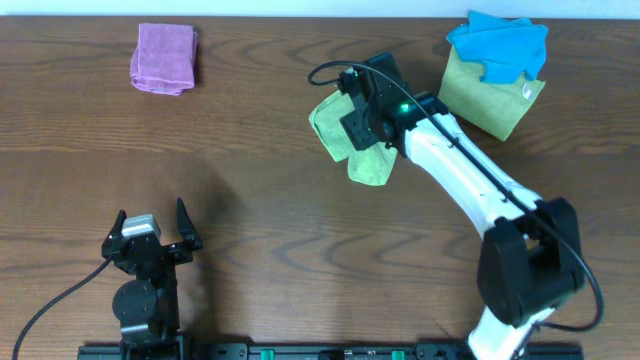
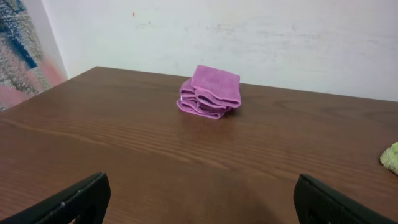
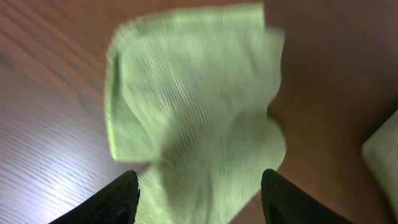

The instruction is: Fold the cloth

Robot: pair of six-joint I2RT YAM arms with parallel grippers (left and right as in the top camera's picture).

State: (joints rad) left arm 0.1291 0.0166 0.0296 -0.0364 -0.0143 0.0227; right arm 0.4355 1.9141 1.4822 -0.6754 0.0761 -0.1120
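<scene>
Overhead view: cloth (image 1: 368,165) lies rumpled, no tidy fold yet.
Right tool (image 3: 199,196) hovers spread directly above the cloth; left tool (image 1: 152,220) sits spread, well away from it.

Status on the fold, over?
Left end effector open, away from cloth. Right end effector open above it. Cloth rumpled, fold unfinished. Pink cloth, blue cloth lie apart.

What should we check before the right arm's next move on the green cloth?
1. right end effector open: ok.
2. cloth directly below it: ok.
3. cloth lying flat: not ok, rumpled.
4. cloth apart from the blue cloth: ok.
5. left end effector open, far from the cloth: ok.
6. corner to grasp in view: cannot tell, wrist view blurred.
</scene>
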